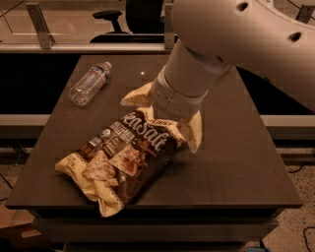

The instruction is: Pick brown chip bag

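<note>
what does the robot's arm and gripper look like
The arm is a smooth off-white shell with rounded segments and small dark holes. The gripper, at the top end of the brown chip bag, has two pale yellowish, tapered fingers, open. No cables or markings show.

It looks like an office or lab workspace. A black swivel chair [134, 15] stands behind a dark bench [236, 162], a metal rail [88, 47] runs past it, and cables [301, 167] trail over the speckled floor [305, 206]. The robot's claw [160, 123] hangs over the bench's middle, fingers spread.
</note>
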Available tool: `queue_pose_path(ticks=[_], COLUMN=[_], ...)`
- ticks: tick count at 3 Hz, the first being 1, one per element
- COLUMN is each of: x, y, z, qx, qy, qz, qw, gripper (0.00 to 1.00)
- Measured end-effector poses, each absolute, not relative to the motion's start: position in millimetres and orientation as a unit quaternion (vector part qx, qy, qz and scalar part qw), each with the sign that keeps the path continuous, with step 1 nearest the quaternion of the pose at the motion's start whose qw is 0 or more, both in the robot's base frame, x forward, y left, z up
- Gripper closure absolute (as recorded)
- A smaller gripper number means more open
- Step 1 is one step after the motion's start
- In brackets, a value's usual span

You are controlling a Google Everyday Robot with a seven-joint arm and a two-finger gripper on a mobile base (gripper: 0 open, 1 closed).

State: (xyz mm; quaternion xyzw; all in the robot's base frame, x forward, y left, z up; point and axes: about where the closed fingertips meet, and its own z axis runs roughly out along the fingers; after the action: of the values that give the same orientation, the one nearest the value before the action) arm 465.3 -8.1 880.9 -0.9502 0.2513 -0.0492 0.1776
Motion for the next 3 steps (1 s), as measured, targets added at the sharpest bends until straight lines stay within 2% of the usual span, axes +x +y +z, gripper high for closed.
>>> queue_pose_path(ticks=[2,3], x=[466.0,462.4], y=[33.6,46.0], z=[859.1,845.9], qx=[-0.96,-0.965], qy=[0.207,0.197], qz=[-0.023,-0.017], qw=[0.189,0.172], gripper=[0.0,0.0])
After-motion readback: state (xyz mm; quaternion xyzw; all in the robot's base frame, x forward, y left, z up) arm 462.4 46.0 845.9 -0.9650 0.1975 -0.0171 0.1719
